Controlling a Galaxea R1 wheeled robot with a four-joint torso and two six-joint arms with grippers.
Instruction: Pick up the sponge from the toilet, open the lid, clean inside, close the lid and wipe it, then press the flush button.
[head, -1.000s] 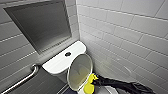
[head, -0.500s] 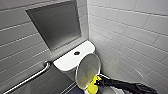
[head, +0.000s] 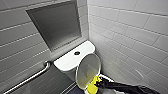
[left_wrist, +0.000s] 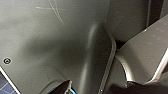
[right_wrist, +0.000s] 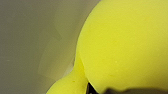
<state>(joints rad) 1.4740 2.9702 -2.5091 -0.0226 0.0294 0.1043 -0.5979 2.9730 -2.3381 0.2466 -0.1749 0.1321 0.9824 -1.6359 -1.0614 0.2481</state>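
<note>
The white toilet's tank (head: 72, 58) stands against the tiled wall, with a dark round flush button (head: 77, 53) on its flat top. The oval lid (head: 88, 70) is raised and stands tilted up in front of the tank. The yellow-green sponge (head: 93, 86) presses against the lid's lower right edge. My right gripper (head: 98, 84), on a black arm coming in from the lower right, is shut on the sponge. Up close in the right wrist view, the sponge (right_wrist: 125, 47) lies in front of the pale lid surface (right_wrist: 30, 45).
A recessed steel panel (head: 57, 23) sits in the wall above the tank. A metal grab bar (head: 30, 78) runs along the left wall. The tiled right wall (head: 135, 37) is close beside the toilet. Dark smooth surfaces (left_wrist: 57, 45) lie near the left wrist camera.
The whole head picture has shifted, so the camera moved. The right gripper with the sponge has stayed at about the same place on the raised lid's edge.
</note>
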